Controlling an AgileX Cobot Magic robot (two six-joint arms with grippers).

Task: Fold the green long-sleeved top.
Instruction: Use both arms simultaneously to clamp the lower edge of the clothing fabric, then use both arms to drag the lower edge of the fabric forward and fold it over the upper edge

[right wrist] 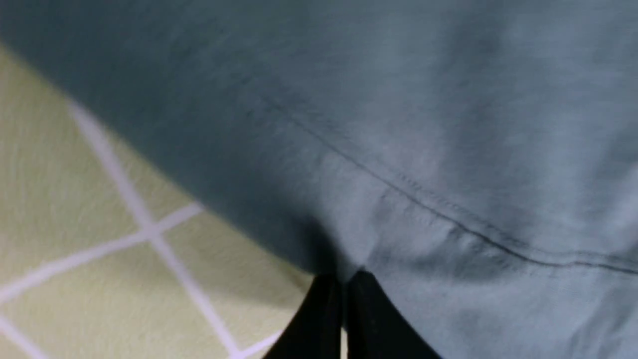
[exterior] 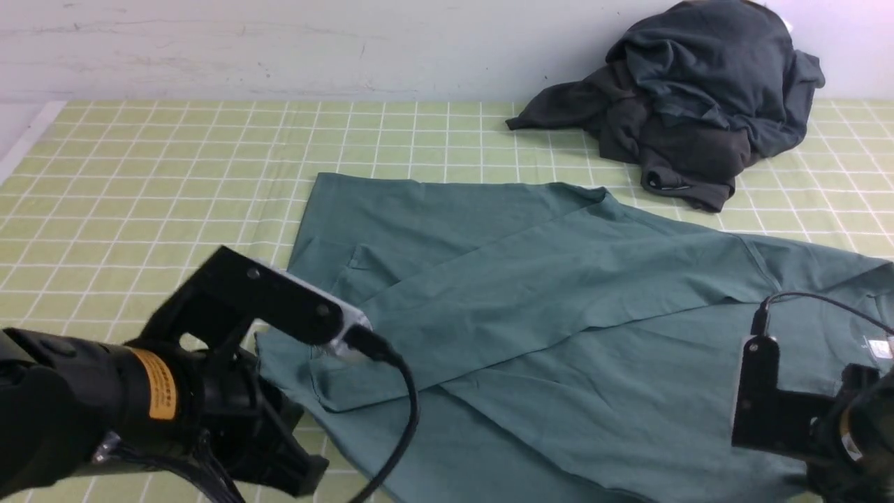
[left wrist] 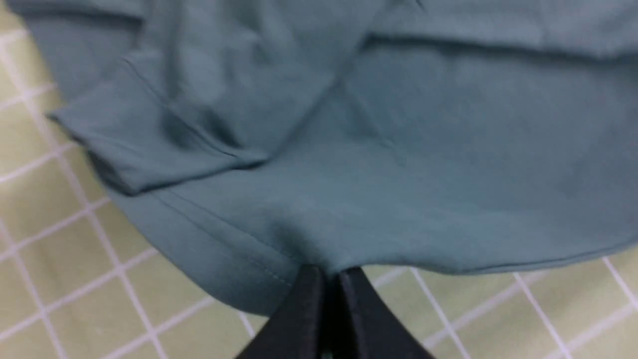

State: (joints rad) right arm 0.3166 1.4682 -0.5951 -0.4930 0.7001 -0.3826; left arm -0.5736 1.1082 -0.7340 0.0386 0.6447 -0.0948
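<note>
The long-sleeved top (exterior: 559, 293) lies spread on the tablecloth (exterior: 140, 195), a heap of garments (exterior: 691, 91) behind it to the right.

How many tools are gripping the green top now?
2. The left tool pinches the green top at its near edge beside a sleeve cuff; the right tool pinches that edge farther right.

The green long-sleeved top (exterior: 559, 279) is smooth, matt knit cloth.
</note>
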